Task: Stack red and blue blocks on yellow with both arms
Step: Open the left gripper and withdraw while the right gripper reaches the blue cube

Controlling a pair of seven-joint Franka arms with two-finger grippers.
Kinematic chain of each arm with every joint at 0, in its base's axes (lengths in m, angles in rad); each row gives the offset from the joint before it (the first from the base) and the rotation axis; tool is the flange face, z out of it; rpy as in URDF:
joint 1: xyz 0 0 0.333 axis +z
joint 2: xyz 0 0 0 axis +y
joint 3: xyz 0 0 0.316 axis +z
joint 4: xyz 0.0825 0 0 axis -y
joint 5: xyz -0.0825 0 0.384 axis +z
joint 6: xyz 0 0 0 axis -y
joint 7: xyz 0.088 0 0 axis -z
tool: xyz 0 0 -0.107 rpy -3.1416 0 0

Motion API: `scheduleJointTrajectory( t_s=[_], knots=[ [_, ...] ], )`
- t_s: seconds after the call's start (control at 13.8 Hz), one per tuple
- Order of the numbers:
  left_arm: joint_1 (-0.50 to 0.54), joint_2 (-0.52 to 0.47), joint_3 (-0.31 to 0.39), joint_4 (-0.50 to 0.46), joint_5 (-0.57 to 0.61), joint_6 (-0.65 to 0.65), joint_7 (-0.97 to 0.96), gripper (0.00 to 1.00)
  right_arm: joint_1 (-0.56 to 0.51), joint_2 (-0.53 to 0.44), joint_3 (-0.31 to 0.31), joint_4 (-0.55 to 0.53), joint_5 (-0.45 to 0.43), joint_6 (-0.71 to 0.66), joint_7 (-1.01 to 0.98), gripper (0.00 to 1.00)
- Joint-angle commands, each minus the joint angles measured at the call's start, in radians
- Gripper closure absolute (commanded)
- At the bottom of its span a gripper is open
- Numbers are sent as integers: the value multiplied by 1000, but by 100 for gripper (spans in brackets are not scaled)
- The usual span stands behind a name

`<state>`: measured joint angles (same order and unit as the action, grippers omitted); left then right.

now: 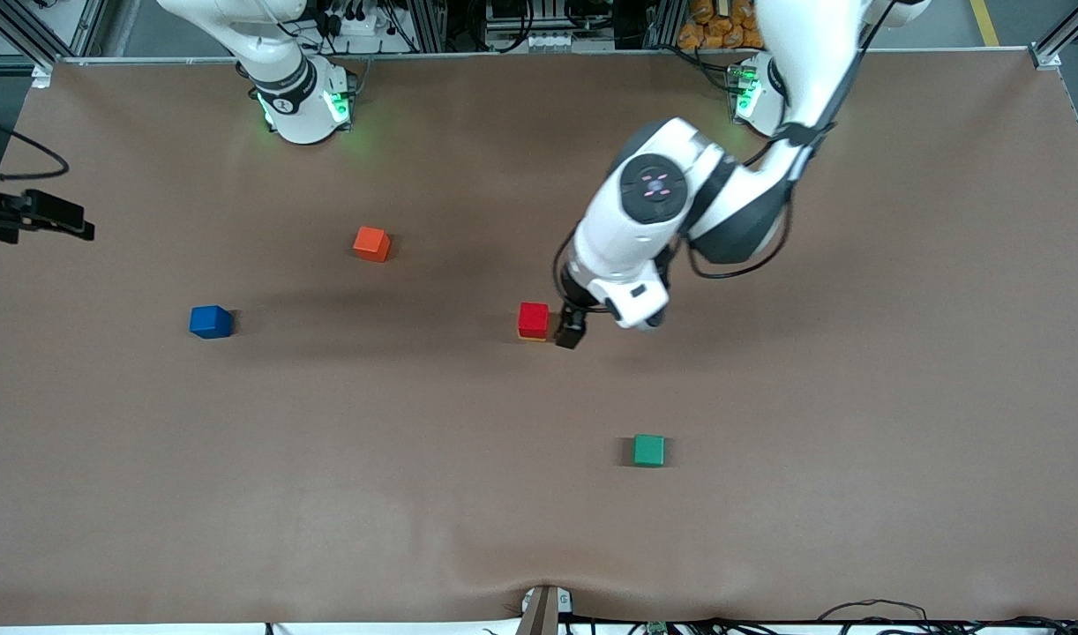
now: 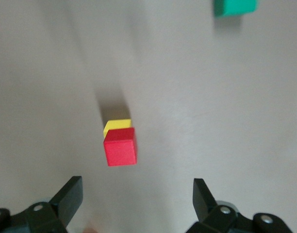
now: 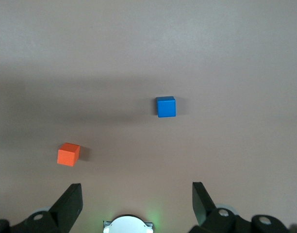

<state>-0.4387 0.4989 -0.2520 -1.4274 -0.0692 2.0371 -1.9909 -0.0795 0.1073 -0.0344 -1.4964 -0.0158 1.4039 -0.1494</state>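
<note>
red cube (image 1: 533,318) sits on yellow cube (image 2: 117,127), slightly offset | blue cube (image 1: 210,321) alone toward right arm's end | left gripper (image 1: 571,328) released, well above the stack | right gripper (image 3: 137,201) released, high above table | risk: a sideways brush topples the red | matte, sharp-edged cubes

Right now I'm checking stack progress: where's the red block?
The red block sits on the yellow cube near the table's middle, well below the open left gripper, with the green cube nearer the front camera.
</note>
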Motion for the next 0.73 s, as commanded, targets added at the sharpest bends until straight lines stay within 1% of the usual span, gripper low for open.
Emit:
scheduleJointTrajectory(
  t_s=[0.0,0.22,0.44,0.65],
  knots=[
    [57,-69,-6,-22,3,-63,143,0,-14,67,10,24,-13,13,1,0],
    [132,-126,-6,-22,3,-129,317,0,-28,152,10,25,-23,23,-1,0],
    [213,-181,-6,-25,3,-208,504,0,-54,183,10,15,-9,92,-2,0],
    [294,-226,-6,-25,5,-285,668,0,-63,233,10,15,-7,96,-1,0]
  ],
)
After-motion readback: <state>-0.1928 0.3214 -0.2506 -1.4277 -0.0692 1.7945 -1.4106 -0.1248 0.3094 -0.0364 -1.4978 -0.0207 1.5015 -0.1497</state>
